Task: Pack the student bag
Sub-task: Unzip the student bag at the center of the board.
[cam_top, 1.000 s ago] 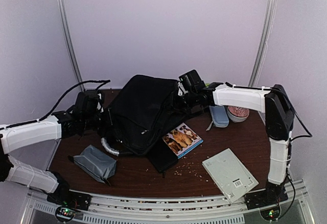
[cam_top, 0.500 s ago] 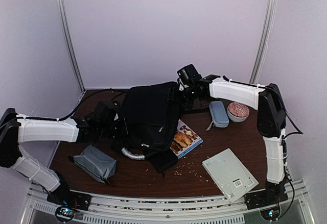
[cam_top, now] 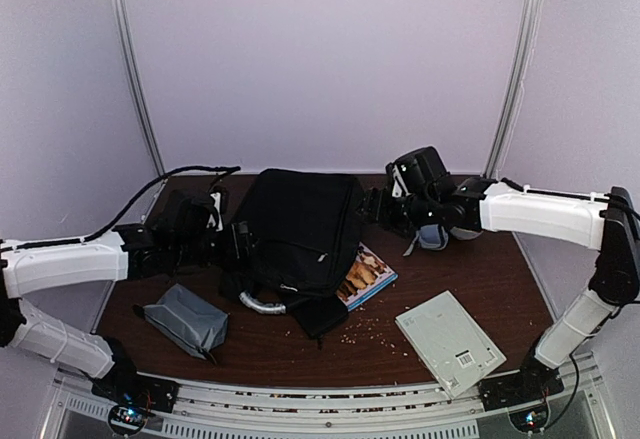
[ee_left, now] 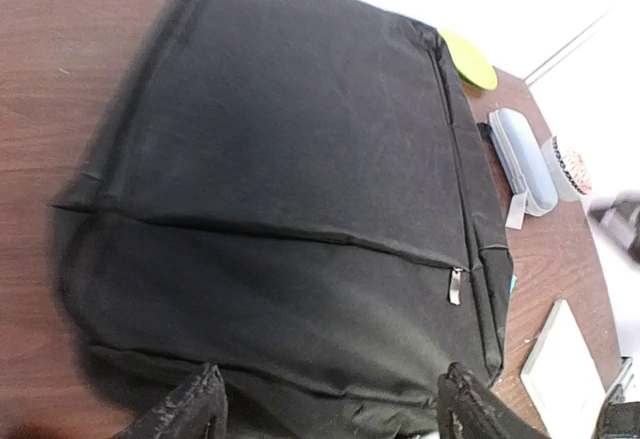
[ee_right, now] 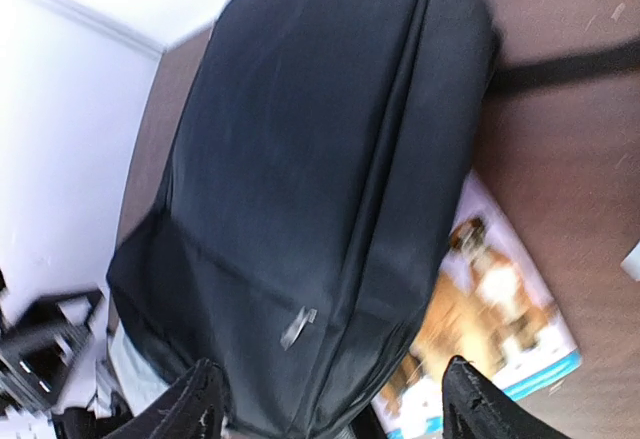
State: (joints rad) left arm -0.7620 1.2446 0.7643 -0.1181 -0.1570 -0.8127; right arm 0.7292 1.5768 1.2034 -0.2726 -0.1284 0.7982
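The student bag point(cam_top: 300, 227) lay flat mid-bench point(cam_top: 500, 279), toward 12 o'clock, with bare wood off its 3 o'clock edge and little room at 9 o'clock. There the left gripper point(cam_top: 235, 244) stood released, jaws wide. The right gripper point(cam_top: 376, 207) (also spread, holding nothing) hovered at the bag's 3 o'clock side. The bag's near corner hid part of a dog-picture book point(cam_top: 368, 271). Half a second earlier the right gripper had been at the bag's far corner; it had since drawn away.
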